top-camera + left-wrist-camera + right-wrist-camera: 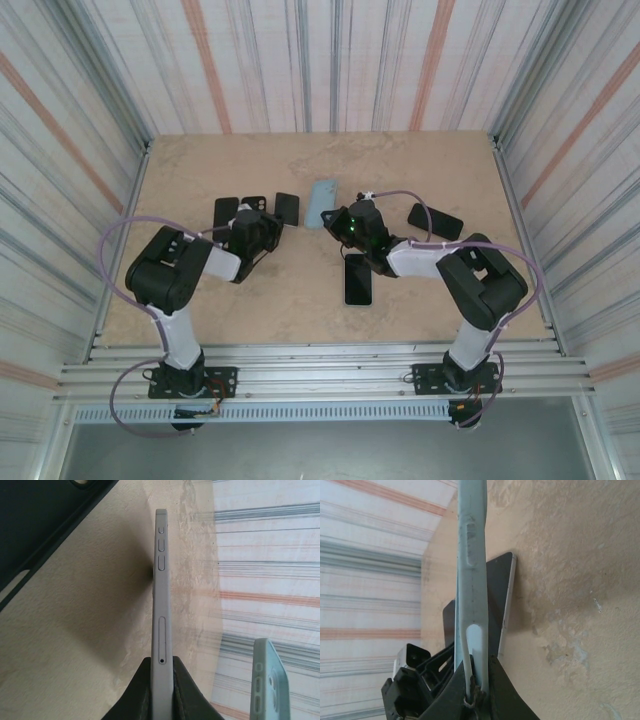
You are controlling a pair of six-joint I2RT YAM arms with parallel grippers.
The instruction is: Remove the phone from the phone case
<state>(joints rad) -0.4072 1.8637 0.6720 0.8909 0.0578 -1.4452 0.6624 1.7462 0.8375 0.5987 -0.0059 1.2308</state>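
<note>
grips the phone (161, 580) edge-on in the left gripper (161, 666), closed flat on both faces at one end, side buttons in sight. pinches the blue case (471, 555) the same way in the right gripper (474, 664), parted only by that thin edge. shows phone and blue case side by side over the table (200, 160), close yet apart, phone already out. leaves a second phone (357, 280) flat by the right arm and a dark case (35, 525) beside the held phone.
</note>
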